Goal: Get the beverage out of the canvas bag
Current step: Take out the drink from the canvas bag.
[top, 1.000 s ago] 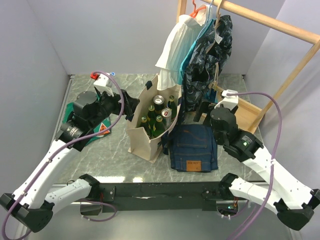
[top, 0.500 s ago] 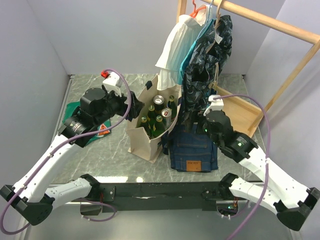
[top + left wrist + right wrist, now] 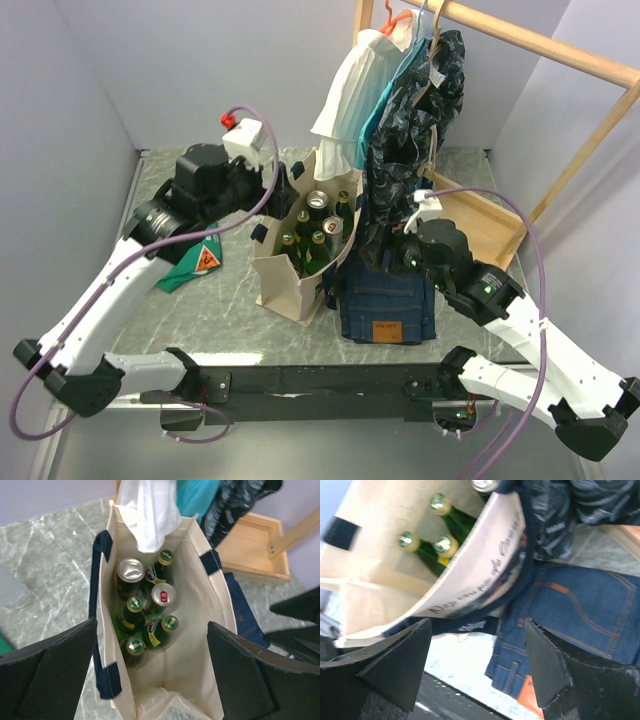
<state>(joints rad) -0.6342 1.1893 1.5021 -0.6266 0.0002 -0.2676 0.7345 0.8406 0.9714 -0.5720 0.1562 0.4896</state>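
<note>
Nearest the arm bases, the folded jeans (image 3: 385, 295) lie flat on the grey marbled table (image 3: 220, 330), touching the right side of the canvas bag (image 3: 288, 278). The bag stands upright with its mouth open, which is probably why the arms approach it from above and from the side rather than tipping it. The right gripper (image 3: 477, 622) sits low at the bag's right wall, over the jeans; its jaws are parted and clamp nothing. The printed wall and the navy handle (image 3: 465, 626) lie between the fingers but are not visibly pinched; this placement suggests it is meant to steady the bag or keep its mouth wide while the other arm reaches in.

Inside, the beverages stand upright and packed together toward the middle and far part: green bottles (image 3: 170, 624) with gold caps and two cans (image 3: 130, 570); the near part of the bag's floor is bare. The left gripper (image 3: 151, 625) hovers above the mouth, spread wide and empty. In its own view its fingers frame the two long walls, so the drinks sit below and between them, clear of both; which drink is meant cannot be told. Farther back, a white garment (image 3: 147, 515) droops over the bag's far rim, hanging from the wooden rack (image 3: 560, 55); it may crowd a lift of the far bottles.
</note>
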